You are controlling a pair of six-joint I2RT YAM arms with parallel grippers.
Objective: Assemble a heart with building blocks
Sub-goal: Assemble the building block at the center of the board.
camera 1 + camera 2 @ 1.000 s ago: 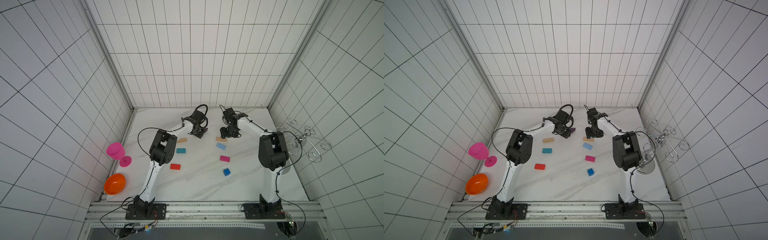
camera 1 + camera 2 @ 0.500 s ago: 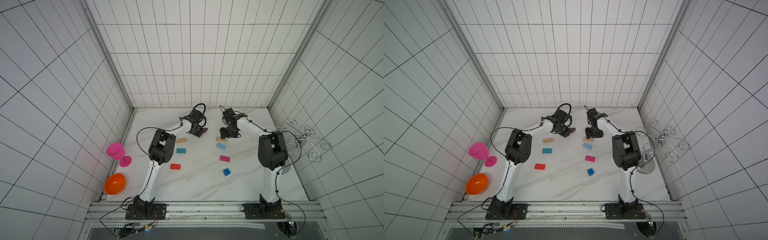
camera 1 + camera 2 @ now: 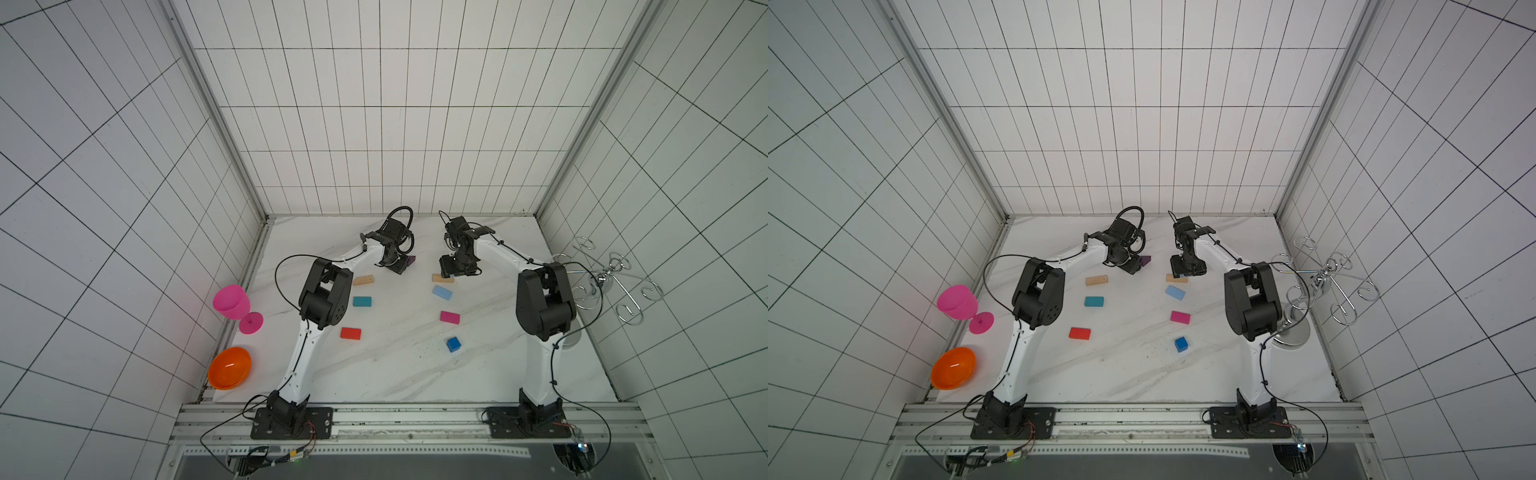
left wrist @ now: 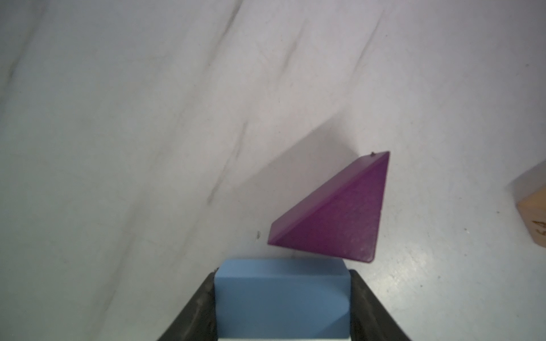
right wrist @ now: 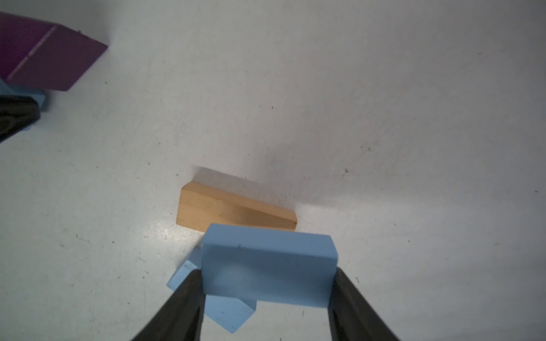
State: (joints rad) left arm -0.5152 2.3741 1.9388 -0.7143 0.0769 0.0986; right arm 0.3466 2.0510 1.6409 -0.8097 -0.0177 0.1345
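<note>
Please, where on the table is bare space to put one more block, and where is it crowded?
Bare: the middle, between the teal block and red block on one side and the magenta block and blue cube on the other; also the near strip before the blue cube. Crowded: around the purple triangle and the tan block under the right arm.
</note>
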